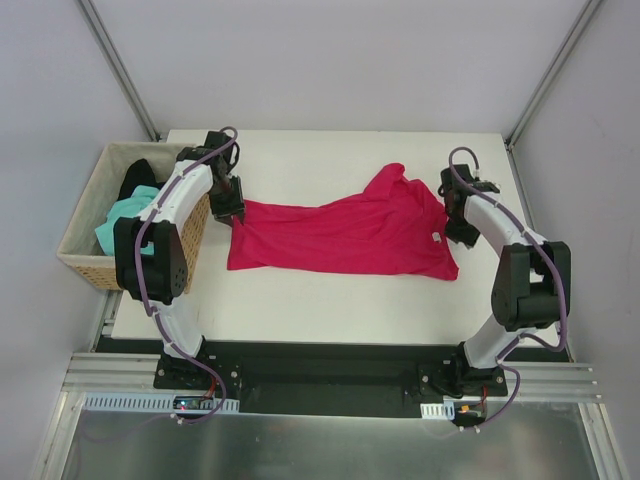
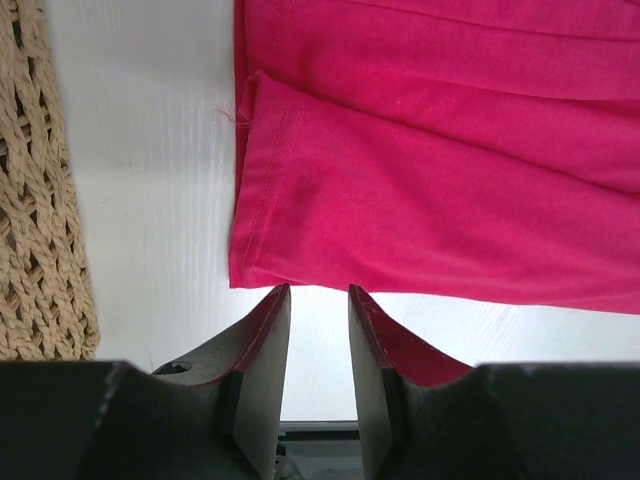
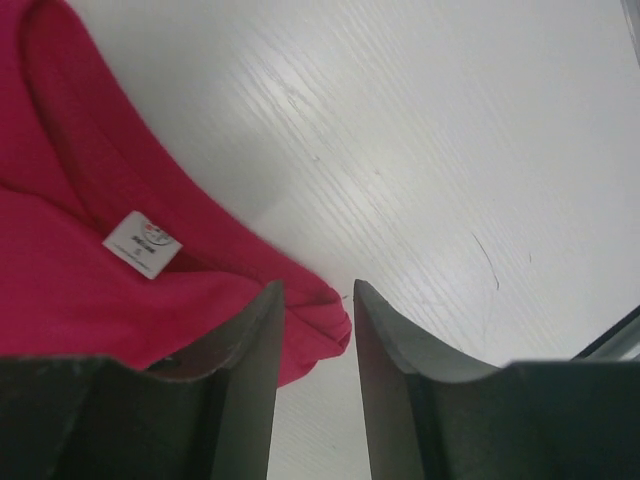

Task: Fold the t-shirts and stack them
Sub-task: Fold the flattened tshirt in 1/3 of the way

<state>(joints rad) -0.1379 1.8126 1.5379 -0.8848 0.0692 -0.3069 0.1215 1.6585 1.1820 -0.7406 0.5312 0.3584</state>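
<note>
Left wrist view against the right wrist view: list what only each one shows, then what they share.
Only the left wrist view shows the wicker basket, its woven wall at the left, and the crimson t-shirt with its stitched hem and a loose thread. Only the right wrist view shows the shirt's white label and a thin dark scratch on the table. Both show the crimson t-shirt lying on the white table, and each view's own gripper, the left gripper and the right gripper, with its fingers apart at the cloth's edge.

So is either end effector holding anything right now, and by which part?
Nothing is held. The left end effector and right end effector sit open at opposite edges of the crimson t-shirt.
</note>
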